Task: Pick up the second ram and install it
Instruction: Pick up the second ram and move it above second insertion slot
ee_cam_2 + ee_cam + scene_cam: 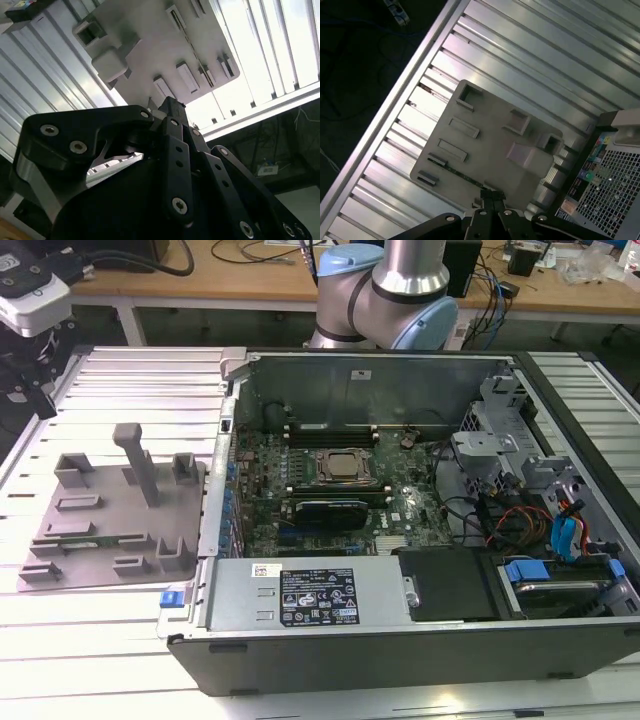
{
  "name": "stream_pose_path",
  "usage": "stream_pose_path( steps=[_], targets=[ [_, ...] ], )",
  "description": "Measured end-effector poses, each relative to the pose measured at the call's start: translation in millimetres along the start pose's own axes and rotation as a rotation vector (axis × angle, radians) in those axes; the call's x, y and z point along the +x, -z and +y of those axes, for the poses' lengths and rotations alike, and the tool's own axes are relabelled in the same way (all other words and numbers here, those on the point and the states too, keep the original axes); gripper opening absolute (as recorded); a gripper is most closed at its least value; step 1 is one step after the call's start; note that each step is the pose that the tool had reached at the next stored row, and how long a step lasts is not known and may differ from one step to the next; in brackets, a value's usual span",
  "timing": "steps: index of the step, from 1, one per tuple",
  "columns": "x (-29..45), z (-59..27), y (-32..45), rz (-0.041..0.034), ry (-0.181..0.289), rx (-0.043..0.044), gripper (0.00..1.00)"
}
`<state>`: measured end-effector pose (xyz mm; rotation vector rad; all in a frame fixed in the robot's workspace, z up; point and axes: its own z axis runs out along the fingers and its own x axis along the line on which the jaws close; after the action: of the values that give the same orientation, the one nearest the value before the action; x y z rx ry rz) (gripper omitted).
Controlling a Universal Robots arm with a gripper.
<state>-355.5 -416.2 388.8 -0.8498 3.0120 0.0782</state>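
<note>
A: Where is the end effector, and what state is it in?

B: In both wrist views the black end effector (493, 197) hangs over the grey holder tray (490, 135). Its fingers are drawn together into a single tip, with nothing between them.

A: And the second ram?

B: The second ram (452, 172), a thin green stick, lies in a slot along one edge of the tray, not lifted. In the first wrist view the fingertips sit just beside one end of it. I cannot tell whether they touch.

A: What crowds around it?

B: Low grey blocks and open pockets stand across the tray. In the exterior view a tall upright peg (135, 455) rises toward the tray's back edge. The tray rests on a slatted aluminium table (110, 640).

A: What lies further out?

B: To the exterior view's right of the tray sits an open computer case (400, 665). Its raised side wall stands between the tray and the motherboard (300, 525). Inside are a CPU socket (343, 466) with long slots on two sides of it, a silver power supply (310, 595) along the near edge, and red and blue cables (530, 525) toward the right. The arm (410, 280), blue and silver, stands behind the case.
</note>
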Motion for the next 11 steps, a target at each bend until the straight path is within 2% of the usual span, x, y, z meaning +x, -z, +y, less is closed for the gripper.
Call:
stream_pose_path(
  steps=[11],
  targets=[
    [0.0,0.0,0.0,0.0031,0.069,-0.0017,0.08]
  ],
)
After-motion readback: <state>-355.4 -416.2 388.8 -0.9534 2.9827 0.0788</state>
